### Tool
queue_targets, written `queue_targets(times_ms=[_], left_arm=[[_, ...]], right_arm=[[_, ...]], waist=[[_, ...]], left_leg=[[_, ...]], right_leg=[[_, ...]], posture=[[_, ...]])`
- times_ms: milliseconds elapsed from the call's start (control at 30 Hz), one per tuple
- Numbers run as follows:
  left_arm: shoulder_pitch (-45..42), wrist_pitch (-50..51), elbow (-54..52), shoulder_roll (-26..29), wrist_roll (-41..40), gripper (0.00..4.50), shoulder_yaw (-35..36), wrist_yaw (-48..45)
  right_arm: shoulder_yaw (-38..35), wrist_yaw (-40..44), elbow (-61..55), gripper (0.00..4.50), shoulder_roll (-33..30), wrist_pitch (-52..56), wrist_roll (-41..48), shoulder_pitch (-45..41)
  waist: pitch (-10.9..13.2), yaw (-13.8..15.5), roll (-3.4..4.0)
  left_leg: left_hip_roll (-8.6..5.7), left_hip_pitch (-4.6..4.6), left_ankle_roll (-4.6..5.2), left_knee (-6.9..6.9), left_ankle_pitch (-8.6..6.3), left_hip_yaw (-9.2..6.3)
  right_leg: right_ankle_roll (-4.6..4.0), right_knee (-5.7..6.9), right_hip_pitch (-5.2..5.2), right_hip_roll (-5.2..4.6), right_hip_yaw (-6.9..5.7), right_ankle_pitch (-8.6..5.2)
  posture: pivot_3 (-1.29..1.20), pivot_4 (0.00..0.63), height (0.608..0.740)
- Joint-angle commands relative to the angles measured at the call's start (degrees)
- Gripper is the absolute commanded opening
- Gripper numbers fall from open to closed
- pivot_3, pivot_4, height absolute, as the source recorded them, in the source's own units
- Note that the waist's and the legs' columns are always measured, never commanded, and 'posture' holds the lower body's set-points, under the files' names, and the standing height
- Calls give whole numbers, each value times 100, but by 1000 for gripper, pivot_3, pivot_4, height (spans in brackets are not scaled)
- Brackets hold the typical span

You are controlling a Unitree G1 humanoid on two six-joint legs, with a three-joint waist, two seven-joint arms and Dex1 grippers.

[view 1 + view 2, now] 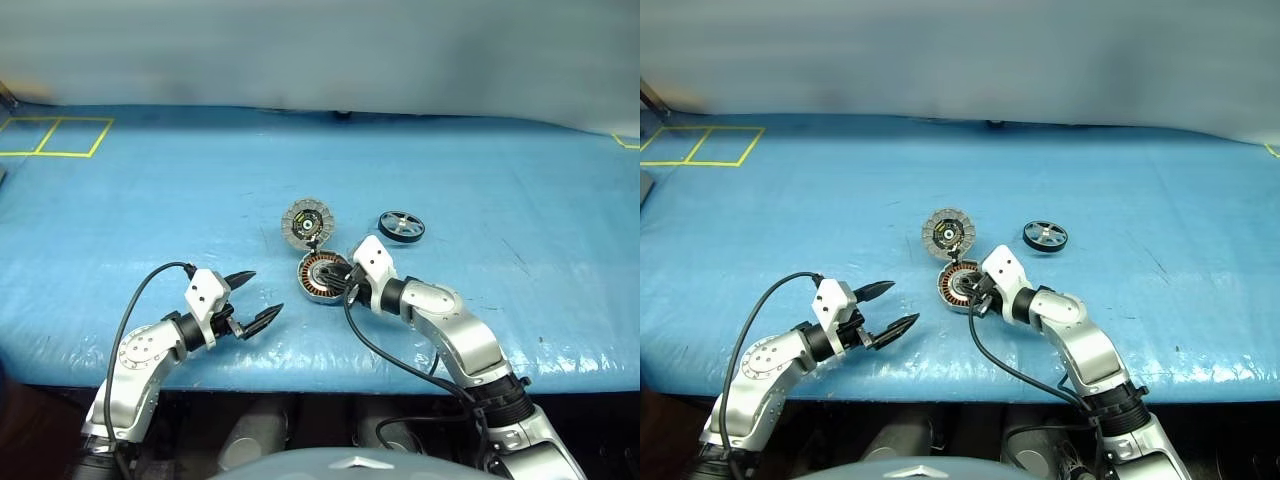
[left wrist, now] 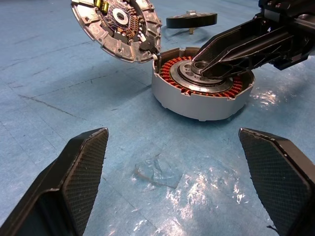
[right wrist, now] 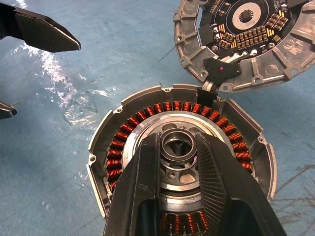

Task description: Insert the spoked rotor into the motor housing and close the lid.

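Head views: the motor housing [image 1: 322, 277] sits mid-bench, lid [image 1: 305, 223] flipped open behind it, spoked rotor [image 1: 401, 225] still off to the right, so nothing's inserted yet. Left wrist: left claw [image 2: 184, 184] wide, empty. Right wrist: right claw [image 3: 179, 147] narrow, pinching the housing's hub [image 3: 178, 145].

- Round metal motor housing with copper windings [image 1: 322, 276] sits mid-bench [image 1: 150, 200].
- Its hinged silver-grey disc lid [image 1: 306, 222] lies open just behind it.
- Small dark spoked rotor wheel [image 1: 401, 225] lies right of the lid.
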Motion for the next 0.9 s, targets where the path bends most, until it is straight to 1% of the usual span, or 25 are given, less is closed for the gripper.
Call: queue_targets(times_ms=[33, 333, 400, 467, 533, 700, 867, 900], left_arm=[[-39, -124, -10, -12, 27, 4500, 11, -9], [-54, -124, 7, -9, 36, 4500, 14, -6], [-51, -128, 8, -8, 41, 4500, 18, 0], [-49, -129, 10, -7, 45, 4500, 20, 3], [-50, -130, 10, -8, 50, 4500, 20, 10], [-47, -133, 9, -10, 59, 4500, 20, 12], [-41, -126, 7, -16, 76, 4500, 21, 14], [-40, -124, 5, -18, 80, 4500, 20, 15]], right_arm=[[-39, -40, -43, 705, 24, -118, -30, -20], [-29, 31, -49, 705, 20, -90, 9, -4], [-28, 32, -67, 1444, 16, -96, 5, 8], [-34, 16, -70, 2003, 22, -107, -13, 6], [-35, 16, -73, 2680, 25, -118, -28, 1], [-60, -6, -95, 2680, 50, -141, -42, -6], [-197, 0, -215, 2680, 164, -121, 129, -33], [-214, -25, -199, 2503, 178, -126, 120, -46]], waist=[[0, 0, 0], [0, -1, 0], [0, -1, 0], [0, 0, 0], [0, 0, 0], [0, 0, 0], [0, -1, 0], [0, 0, 0]], left_leg=[[0, 0, 0, 0, 0, 0], [0, 0, 0, 0, 0, 0], [0, 0, 0, 0, 0, 0], [0, 0, 0, 0, 0, 0], [0, 0, 0, 0, 0, 0], [0, 0, 0, 0, 0, 0], [0, 0, 0, 0, 0, 0], [0, 0, 0, 0, 0, 0]], right_leg=[[0, 0, 0, 0, 0, 0], [0, 0, 0, 0, 0, 0], [0, 0, 0, 0, 0, 0], [0, 0, 0, 0, 0, 0], [0, 0, 0, 0, 0, 0], [0, 0, -1, 0, 0, 0], [0, 0, 0, 0, 0, 0], [0, 0, 0, 0, 0, 0]], posture=[[0, 150, 740], [0, 150, 740], [0, 150, 740], [0, 150, 740], [0, 150, 740], [0, 150, 740], [0, 150, 740], [0, 150, 740]])
